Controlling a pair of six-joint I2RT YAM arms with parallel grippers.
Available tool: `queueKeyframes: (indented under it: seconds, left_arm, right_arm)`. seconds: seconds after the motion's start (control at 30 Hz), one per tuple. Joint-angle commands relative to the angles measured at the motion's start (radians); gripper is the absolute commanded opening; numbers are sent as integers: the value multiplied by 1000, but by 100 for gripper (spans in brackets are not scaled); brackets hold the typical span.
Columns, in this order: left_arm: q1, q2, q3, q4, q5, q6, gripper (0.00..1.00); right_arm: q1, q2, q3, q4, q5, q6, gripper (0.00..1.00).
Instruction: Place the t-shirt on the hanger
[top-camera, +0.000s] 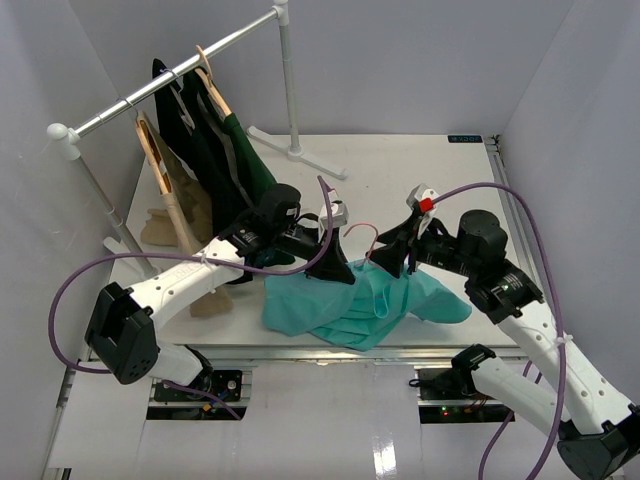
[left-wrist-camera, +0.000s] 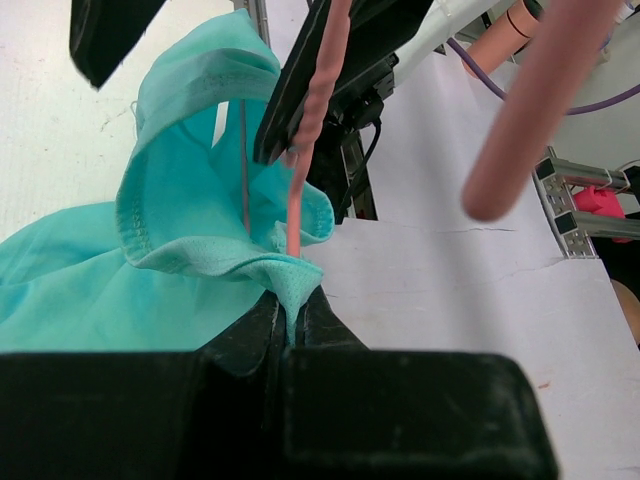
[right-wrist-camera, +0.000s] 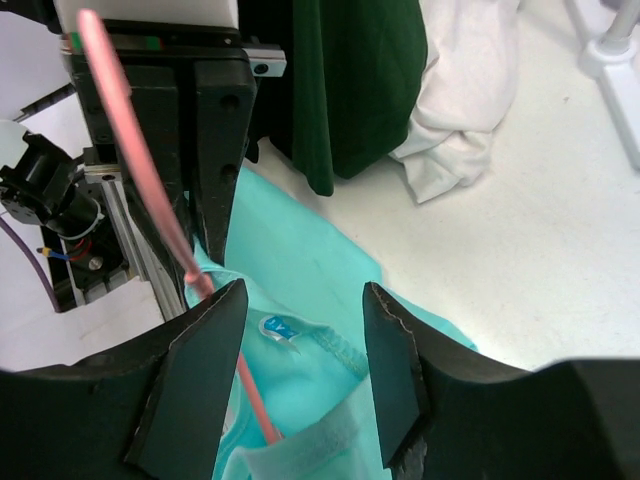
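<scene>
T-shirt (top-camera: 370, 300) heaped on table (top-camera: 420, 180), front-centre, between both grippers. Left gripper (left-wrist-camera: 293, 310) pinched tight on collar fabric. Right gripper (right-wrist-camera: 300, 350) spread, hanger (right-wrist-camera: 147, 170) wire beside one finger, unclamped. Step looks like threading hanger into neck. Next: feed wire toward shoulder, collar kept taut.

Bright, even, diffuse light with soft shadows; both wrist views blur their nearest foreground.

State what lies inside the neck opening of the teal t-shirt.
The wire of the pink hanger runs down into the collar of the t-shirt, beside a small blue label. How far the wire reaches cannot be seen: fabric covers its lower part.
</scene>
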Motion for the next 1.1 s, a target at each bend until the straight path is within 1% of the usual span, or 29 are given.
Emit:
queueKeyframes:
  seconds: [0.0,0.07,0.17,0.23,0.4,0.5,0.7,0.83,0.9,1.07]
  left_arm:
    - [8,-61,39,-10,2,5,0]
    - [8,-67,39,-13,5,5,0]
    - [8,-75,34,-11,8,5,0]
    - [8,-75,34,-14,4,5,0]
    - [8,-85,37,-42,-12,35,0]
    - [8,-84,37,-52,-4,32,0]
    - [8,-105,46,-101,-18,57,0]
    - [9,-105,52,-106,-15,60,0]
    - [8,-100,55,-106,-12,60,0]
    - [8,-103,51,-102,-14,61,0]
  right_arm:
    - [7,8,70,-111,-33,-45,57]
    - [7,8,51,-92,-70,-51,57]
    - [7,5,23,-28,-169,-61,57]
    - [7,16,24,-15,-200,-61,57]
    - [7,12,60,-93,-175,-115,59]
    - [7,-7,74,-143,-117,-167,62]
    - [7,42,86,-155,-223,-201,61]
    - [7,54,80,-117,-283,-184,61]
    - [7,62,88,-105,-303,-173,61]
    - [7,89,151,-157,-325,-203,61]
